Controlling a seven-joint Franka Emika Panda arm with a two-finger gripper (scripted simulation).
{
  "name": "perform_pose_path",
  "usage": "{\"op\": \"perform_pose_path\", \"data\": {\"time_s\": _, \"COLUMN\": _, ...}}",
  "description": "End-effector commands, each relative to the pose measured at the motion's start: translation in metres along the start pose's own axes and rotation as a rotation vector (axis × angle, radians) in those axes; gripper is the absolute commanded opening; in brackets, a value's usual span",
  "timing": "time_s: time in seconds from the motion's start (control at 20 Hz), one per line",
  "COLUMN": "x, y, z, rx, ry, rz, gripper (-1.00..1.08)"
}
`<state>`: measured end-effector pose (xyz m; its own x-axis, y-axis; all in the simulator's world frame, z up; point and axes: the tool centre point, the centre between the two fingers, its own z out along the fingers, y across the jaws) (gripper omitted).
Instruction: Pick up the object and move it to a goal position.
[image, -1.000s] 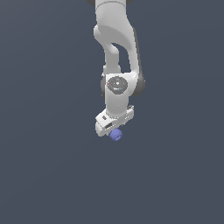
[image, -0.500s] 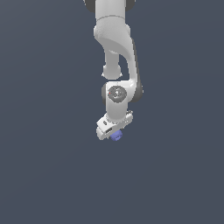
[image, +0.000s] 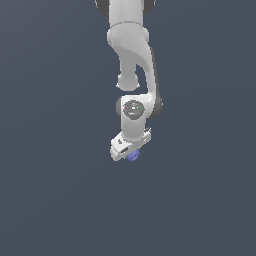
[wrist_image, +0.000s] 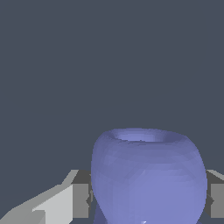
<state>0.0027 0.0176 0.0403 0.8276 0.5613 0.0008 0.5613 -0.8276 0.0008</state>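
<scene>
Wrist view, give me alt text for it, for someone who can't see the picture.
A blue-violet, rounded, pot-like object with a dished top fills the lower middle of the wrist view, held between the gripper, whose two grey fingers press against its sides. Behind it there is only a plain dark grey-blue background.

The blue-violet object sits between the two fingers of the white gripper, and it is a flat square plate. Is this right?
Not quite. The object is between the fingers, but it is no flat plate: the wrist view shows a rounded, bulging lump. The exterior view shows it small and roundish under the gripper.
</scene>
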Motion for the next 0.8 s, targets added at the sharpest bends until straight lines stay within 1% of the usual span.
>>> {"op": "perform_pose_path", "data": {"time_s": 0.0, "x": 0.000, "y": -0.001, "z": 0.001, "rx": 0.001, "ry": -0.001, "rz": -0.001, "gripper": -1.00}}
{"op": "perform_pose_path", "data": {"time_s": 0.4, "x": 0.000, "y": -0.001, "z": -0.004, "rx": 0.000, "ry": 0.000, "rz": 0.000, "gripper": -1.00}}
{"op": "perform_pose_path", "data": {"time_s": 0.75, "x": -0.002, "y": -0.013, "z": -0.029, "rx": -0.001, "ry": 0.000, "rz": 0.000, "gripper": -1.00}}
